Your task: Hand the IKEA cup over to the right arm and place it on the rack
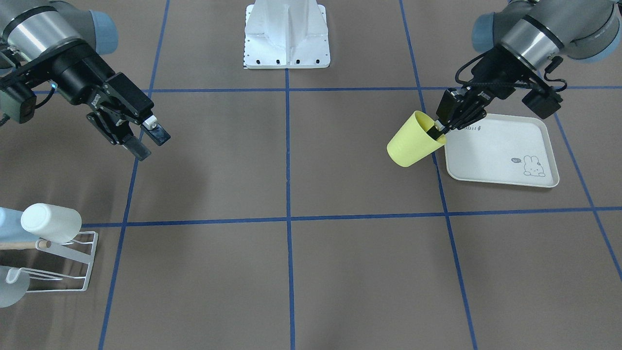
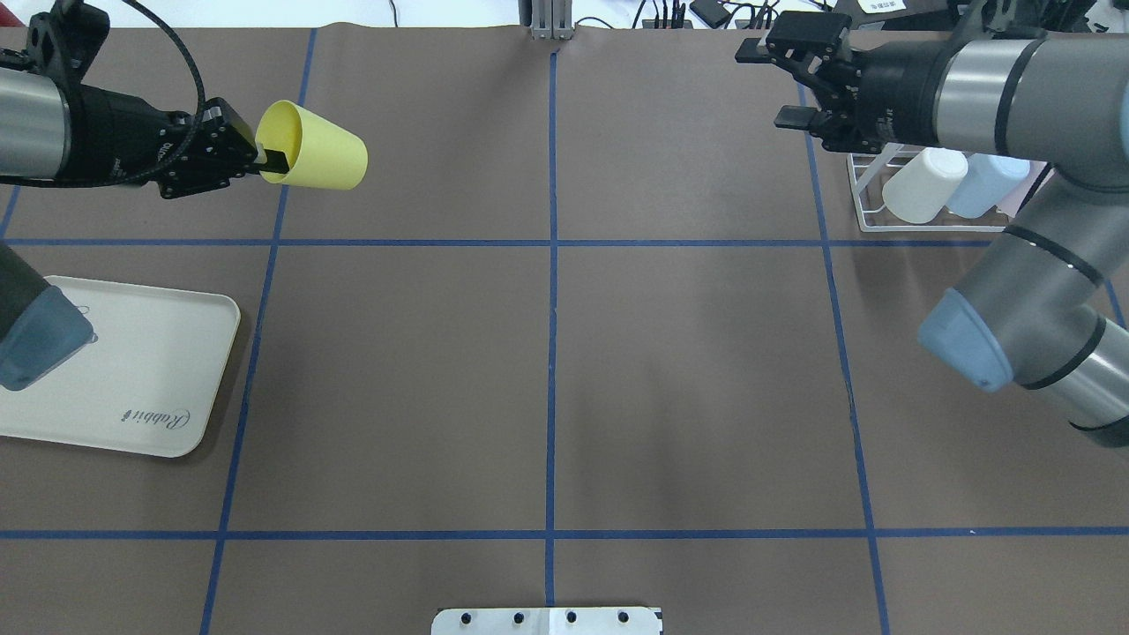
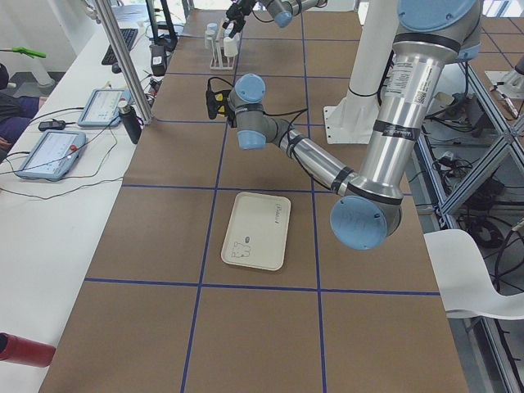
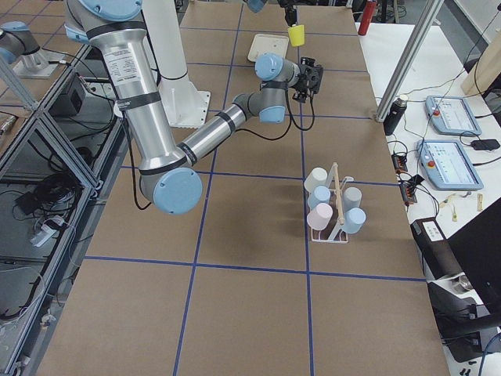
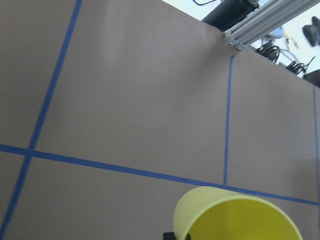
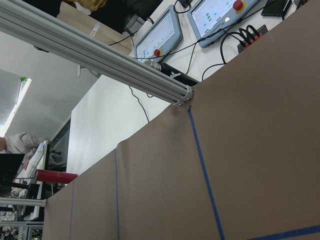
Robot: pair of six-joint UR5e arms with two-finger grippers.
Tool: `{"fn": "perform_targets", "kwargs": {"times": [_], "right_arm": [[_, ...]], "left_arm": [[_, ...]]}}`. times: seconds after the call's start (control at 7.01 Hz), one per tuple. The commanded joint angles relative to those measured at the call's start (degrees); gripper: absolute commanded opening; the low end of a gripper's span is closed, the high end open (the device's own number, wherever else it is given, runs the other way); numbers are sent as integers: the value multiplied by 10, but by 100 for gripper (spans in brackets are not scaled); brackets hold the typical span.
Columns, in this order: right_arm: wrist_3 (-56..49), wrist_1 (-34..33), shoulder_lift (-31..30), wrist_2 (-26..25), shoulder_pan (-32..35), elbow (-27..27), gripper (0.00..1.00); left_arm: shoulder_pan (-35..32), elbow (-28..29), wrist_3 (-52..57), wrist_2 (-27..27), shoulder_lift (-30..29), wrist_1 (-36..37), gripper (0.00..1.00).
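There was the cup [image 2: 317,159]: plain pale yellow, tapered, no handle, glossy inside at the bottom of the left wrist view; it lay tipped on its side in the air, mouth toward the wrist, narrow base pointing away from the tray [image 2: 132,370]; it hung clear of the table [image 2: 547,370], just off the tray's edge on the side facing the rack [image 2: 869,207].

The left gripper [image 2: 265,160] had it by the rim; fingers closed onto the wall, one black finger showing inside the mouth, the other outside; the left arm [image 2: 35,132] reached steeply down past the tray.

Across the table from the tray, the right arm [image 2: 1014,265] was folded at the elbow, forearm sloping down beside the rack; the right gripper [image 2: 772,84] pointed back toward the tray side, fingers spread wide, nothing between them; well apart from the cup.

The rack sat far from the tray at the table's opposite end; white wire, a thin wooden rod through it, other cups [image 2: 922,185] in white and pale blue already hung on its prongs.
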Motion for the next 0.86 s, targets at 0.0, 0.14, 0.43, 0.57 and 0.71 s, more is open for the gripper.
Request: {"fn": "perform_targets", "kwargs": {"times": [0.0, 0.14, 0.43, 0.57, 0.71], "right_arm": [[76, 7, 41, -107, -66, -2, 100], [89, 7, 61, -174, -108, -2, 100], [89, 7, 82, -250, -159, -3, 100], [88, 7, 86, -257, -165, -3, 100], [88, 7, 91, -259, -165, -8, 100]], "left_arm": [[4, 68, -149, 33, -27, -160, 0], [34, 71, -189, 87, -27, -185, 0], [91, 86, -278, 213, -47, -249, 0], [105, 114, -346, 244, -73, -295, 0], [121, 147, -436, 293, -104, -356, 0]]}}
